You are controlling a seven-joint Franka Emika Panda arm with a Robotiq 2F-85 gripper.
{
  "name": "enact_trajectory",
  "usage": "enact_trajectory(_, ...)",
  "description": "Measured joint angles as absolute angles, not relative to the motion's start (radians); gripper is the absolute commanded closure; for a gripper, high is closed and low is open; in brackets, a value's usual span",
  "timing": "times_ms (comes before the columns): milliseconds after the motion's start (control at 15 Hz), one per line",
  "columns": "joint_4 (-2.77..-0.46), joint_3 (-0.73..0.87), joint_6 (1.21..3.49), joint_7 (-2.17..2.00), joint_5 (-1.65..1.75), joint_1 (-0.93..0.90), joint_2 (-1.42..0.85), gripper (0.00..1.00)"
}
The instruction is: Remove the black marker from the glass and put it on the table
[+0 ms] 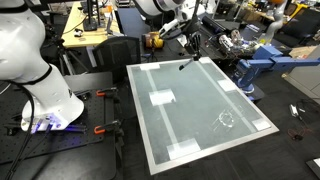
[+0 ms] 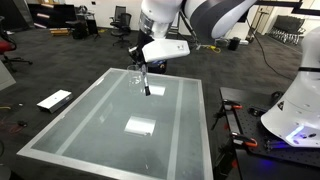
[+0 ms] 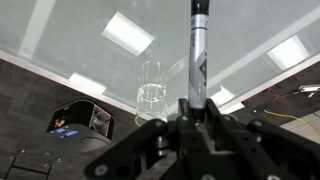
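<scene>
Gripper (image 3: 197, 118) bulk fills the wrist view's bottom edge, with the fingertips showing. Its jaws clamp the marker (image 3: 197, 50), which juts straight out between them. The glass (image 3: 152, 95) shows faintly beside it on the table (image 3: 60, 40). In both exterior views the held marker hangs over the table, and an exterior view shows the faint glass (image 1: 225, 120) well apart.

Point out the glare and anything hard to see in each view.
Wrist view: bright patches of reflected light sit on the table; the glass is faint, the black marker sharp. In both exterior views pale reflections lie on the table; in an exterior view the glass barely shows.
</scene>
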State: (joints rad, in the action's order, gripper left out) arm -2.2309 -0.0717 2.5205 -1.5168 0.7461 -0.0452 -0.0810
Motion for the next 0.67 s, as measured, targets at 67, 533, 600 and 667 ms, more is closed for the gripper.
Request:
enact_trajectory(67,-2.233,-0.071,2.521,-1.515,0.743,-0.045,-0.081,0.81)
enact_trajectory(533,-2.229,-0.062,2.489,-1.549,0.748,-0.052,-0.100,0.95)
enact_trajectory(600,-2.229,-0.060,2.482,-1.559,0.748,-0.052,-0.109,0.95)
enact_trajectory(667,-2.228,-0.056,2.479,-1.561,0.745,-0.052,-0.120,0.95)
